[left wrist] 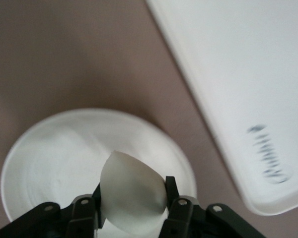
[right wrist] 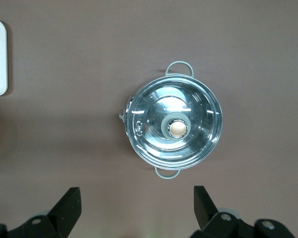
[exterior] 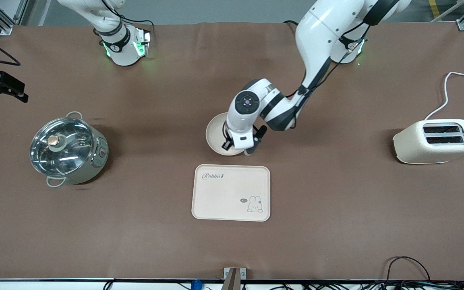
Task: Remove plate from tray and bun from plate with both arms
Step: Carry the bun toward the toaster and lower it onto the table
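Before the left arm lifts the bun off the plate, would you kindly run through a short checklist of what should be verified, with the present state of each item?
1. Plate off the tray, on the table farther from the front camera: ok.
2. Left gripper shut on the bun, a finger on either side: ok.
3. Bun clear of the plate: cannot tell; it is tilted over the plate.
4. Tray bare, nothing on it to snag: ok.
5. Right gripper open, waiting above the lidded pot, away from the plate: ok.
6. Toaster at the left arm's end of the table, away from the plate: ok.
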Motion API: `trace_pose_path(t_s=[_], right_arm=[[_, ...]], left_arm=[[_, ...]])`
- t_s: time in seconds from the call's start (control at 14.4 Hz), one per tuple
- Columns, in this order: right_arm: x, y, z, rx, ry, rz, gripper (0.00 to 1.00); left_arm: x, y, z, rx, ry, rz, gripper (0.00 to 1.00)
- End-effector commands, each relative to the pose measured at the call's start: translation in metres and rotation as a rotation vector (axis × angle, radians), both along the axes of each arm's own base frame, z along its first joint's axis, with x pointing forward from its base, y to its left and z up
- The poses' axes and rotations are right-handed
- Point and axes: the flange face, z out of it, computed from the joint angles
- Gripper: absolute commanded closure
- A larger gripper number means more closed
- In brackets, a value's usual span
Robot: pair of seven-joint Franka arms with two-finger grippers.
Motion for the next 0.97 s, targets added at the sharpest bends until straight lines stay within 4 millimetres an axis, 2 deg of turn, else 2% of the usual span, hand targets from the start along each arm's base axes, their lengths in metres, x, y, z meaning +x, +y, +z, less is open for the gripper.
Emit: trace_pose_path(t_s=[0.0,0.14,0.42,0.55,0.69,0.9], right_arm=[[-0.007,-0.001,0.004,-0.017,0.020,-0.015,0.00],[-0.007,0.000,0.005,-0.014,0.014,-0.013,0.00],[-0.006,0.004,0.004,-0.008,0.015,-0.008,0.00],[-0.006,0.008,0.004,-0.007,0.015,0.000,0.00],[-0.006,0.009,0.005,-0.007,0.016,0.003,0.00],[-0.006,0.009,0.004,-0.007,0.018,0.003,0.00]], left_arm=[[0.045,0.066,0.037,0.091,-0.032,0.043,0.49],[0.078,0.124,0.030,0.148,-0.003,0.061,0.49],[0.120,0.247,-0.006,0.184,0.064,-0.018,0.49],[0.130,0.287,-0.021,0.177,0.087,-0.021,0.49],[0.133,0.305,-0.032,0.174,0.106,-0.027,0.46],[0.138,0.345,-0.045,0.167,0.127,-0.061,0.42]])
